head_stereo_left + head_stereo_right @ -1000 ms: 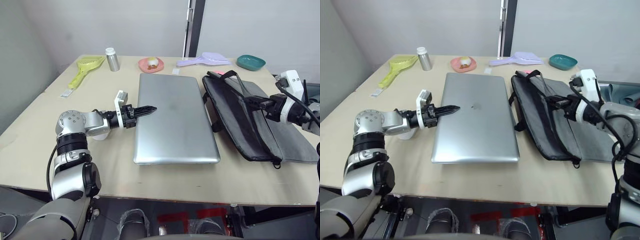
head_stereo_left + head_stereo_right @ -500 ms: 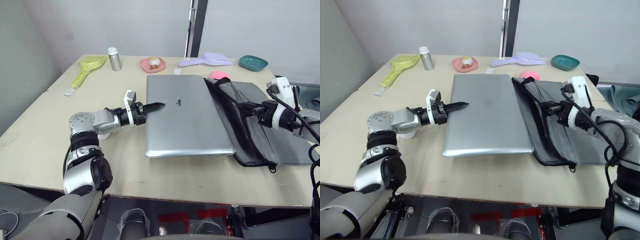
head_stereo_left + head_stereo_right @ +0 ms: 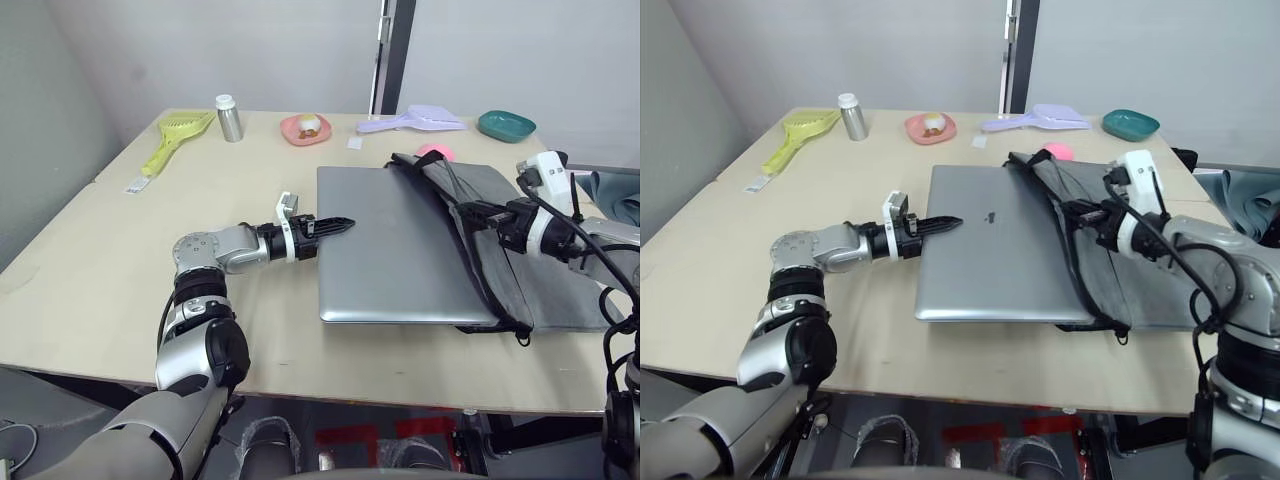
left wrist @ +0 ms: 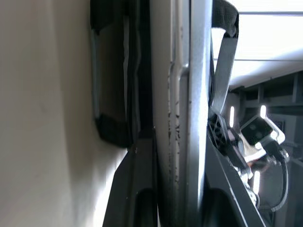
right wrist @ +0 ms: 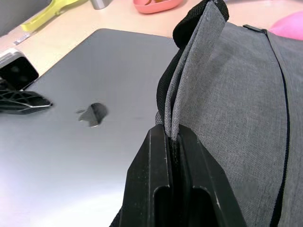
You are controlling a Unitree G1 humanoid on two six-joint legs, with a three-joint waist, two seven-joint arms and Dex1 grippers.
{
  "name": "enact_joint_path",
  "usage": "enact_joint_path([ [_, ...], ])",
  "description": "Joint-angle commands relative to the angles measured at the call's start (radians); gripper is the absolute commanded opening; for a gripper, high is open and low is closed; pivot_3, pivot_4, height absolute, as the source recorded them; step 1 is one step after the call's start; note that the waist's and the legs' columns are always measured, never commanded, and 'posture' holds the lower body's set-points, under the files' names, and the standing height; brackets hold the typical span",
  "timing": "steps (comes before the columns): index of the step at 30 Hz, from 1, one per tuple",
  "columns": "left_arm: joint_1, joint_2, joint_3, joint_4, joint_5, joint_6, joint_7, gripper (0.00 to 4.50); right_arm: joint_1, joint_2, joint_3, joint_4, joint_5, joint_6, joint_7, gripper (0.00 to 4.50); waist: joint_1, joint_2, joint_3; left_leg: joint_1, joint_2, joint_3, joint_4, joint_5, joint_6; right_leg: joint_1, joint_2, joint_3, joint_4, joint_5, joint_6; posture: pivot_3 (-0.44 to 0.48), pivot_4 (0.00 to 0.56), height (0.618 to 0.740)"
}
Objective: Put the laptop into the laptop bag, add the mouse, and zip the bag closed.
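The silver-grey laptop (image 3: 400, 245) is held up off the table by its left edge, its right part slid under the raised upper flap of the grey laptop bag (image 3: 520, 215). My left gripper (image 3: 338, 224) is shut on the laptop's left edge; the left wrist view shows that laptop edge (image 4: 182, 94) clamped between the gripper's fingers (image 4: 139, 189). On the other side my right gripper (image 3: 470, 212) is shut on the bag's upper flap (image 5: 189, 71) and holds it lifted above the laptop lid (image 5: 94, 142). The mouse is hidden.
A smooth pink object sits just behind the bag. Along the table's far edge stand a yellow scoop (image 3: 175, 135), a silver bottle (image 3: 229, 118), a pink dish (image 3: 305, 128), a lilac scoop (image 3: 415, 120) and a teal dish (image 3: 505, 125).
The laptop has slid to the right with my left gripper on its edge, and its right side has gone under the bag's flap. The right gripper has kept hold of the flap.
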Motion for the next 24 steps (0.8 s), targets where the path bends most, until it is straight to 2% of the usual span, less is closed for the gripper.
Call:
enact_joint_path([
  [1,-0.017,-0.020,0.021,-0.051,-0.035,-0.041,-0.025,0.31,-0.005,0.048,-0.028,-0.086,0.064,0.015,-0.043,0.03,-0.001,0.000,0.000,0.000,0.000,0.000,0.000,0.000,0.000,0.000,0.000,0.000,0.000,0.000,0.000,0.000,0.150,0.740],
  [7,-0.003,-0.030,-0.034,-0.064,0.041,-0.156,-0.028,0.31,-0.004,0.171,-0.025,-0.163,0.142,0.050,-0.133,0.03,-0.002,0.000,0.000,0.000,0.000,0.000,0.000,0.000,0.000,0.000,0.000,0.000,-0.001,0.001,0.002,0.000,0.150,0.740],
  [13,0.013,-0.069,-0.074,-0.086,0.055,-0.153,-0.041,0.31,0.001,0.306,0.006,-0.185,0.193,0.027,-0.240,0.03,0.001,0.000,0.000,0.000,0.000,0.000,0.000,-0.001,-0.001,0.000,0.000,0.000,-0.002,0.002,0.004,0.000,0.150,0.740],
  [16,0.026,-0.096,-0.079,-0.103,0.052,-0.155,-0.028,0.31,0.016,0.344,0.026,-0.185,0.197,0.014,-0.273,0.03,0.005,0.000,0.000,-0.001,0.000,0.000,0.000,-0.002,-0.004,0.000,0.000,0.000,-0.003,0.002,0.004,0.000,0.150,0.740],
  [19,0.032,-0.137,-0.073,-0.129,0.025,-0.135,-0.014,0.31,0.024,0.372,0.059,-0.184,0.196,-0.004,-0.296,0.03,0.005,0.000,0.000,-0.001,0.000,0.000,0.000,-0.003,-0.006,0.000,0.000,-0.001,-0.003,0.007,0.012,0.000,0.150,0.740],
  [24,0.037,-0.171,-0.071,-0.156,0.005,-0.091,-0.015,0.31,0.023,0.374,0.086,-0.169,0.203,-0.024,-0.310,0.03,0.005,0.001,0.000,-0.002,0.000,0.000,0.000,-0.005,-0.009,0.000,0.000,-0.001,-0.004,0.008,0.016,0.000,0.150,0.740],
])
